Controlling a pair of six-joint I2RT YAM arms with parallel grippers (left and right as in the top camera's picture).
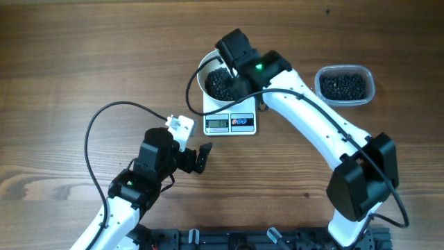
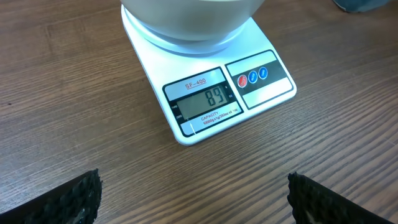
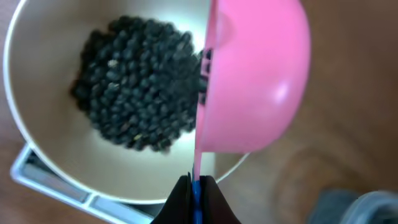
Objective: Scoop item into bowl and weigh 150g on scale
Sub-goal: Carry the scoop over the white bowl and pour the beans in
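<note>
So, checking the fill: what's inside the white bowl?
A heap of black beads lies in the bowl, bare wall around it. The pink scoop, tipped over the rim, hides the part behind it.

1. Black beads (image 3: 134,93): matte, tiny, round; heaped in the bowl, ahead and left of the right hand (image 3: 194,190).
2. Bowl (image 3: 37,146): white, round, upright, seated on the scale.
3. Scale (image 2: 205,99): white, square, flat on counter (image 2: 74,93), directly ahead of left hand (image 2: 198,199); display shows 89.
</note>
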